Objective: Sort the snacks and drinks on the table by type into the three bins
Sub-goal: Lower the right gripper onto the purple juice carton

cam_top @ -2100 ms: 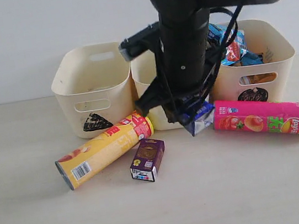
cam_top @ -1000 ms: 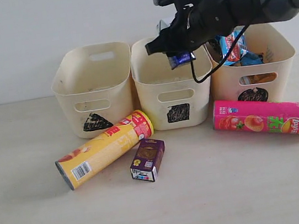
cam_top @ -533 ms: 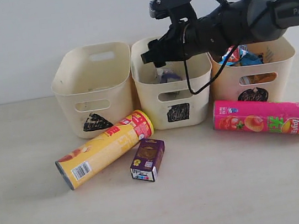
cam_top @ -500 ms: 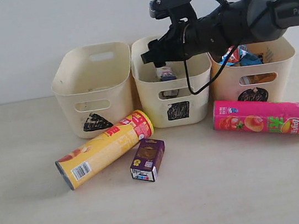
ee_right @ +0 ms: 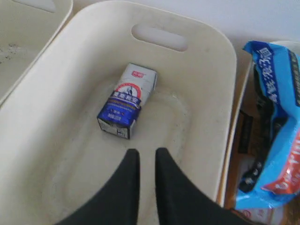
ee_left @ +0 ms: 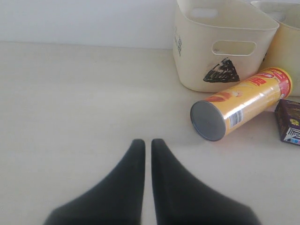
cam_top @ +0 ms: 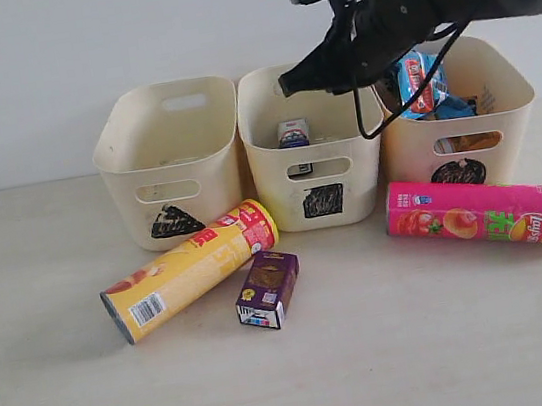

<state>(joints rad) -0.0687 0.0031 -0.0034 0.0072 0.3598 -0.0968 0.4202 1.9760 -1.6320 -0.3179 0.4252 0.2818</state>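
Your right claw (ee_right: 147, 151) hung over the middle bin (ee_right: 208, 70), jaws almost together and holding nothing. Just past its tips the carton (ee_right: 127, 99) lay flat on the bin floor, white at one end and blue at the other. Its long axis ran away from the claw, blue end nearest.

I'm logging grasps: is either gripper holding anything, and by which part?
Nothing is held. The right gripper hangs empty above the white and blue carton lying in the middle bin; the left gripper is shut on nothing.
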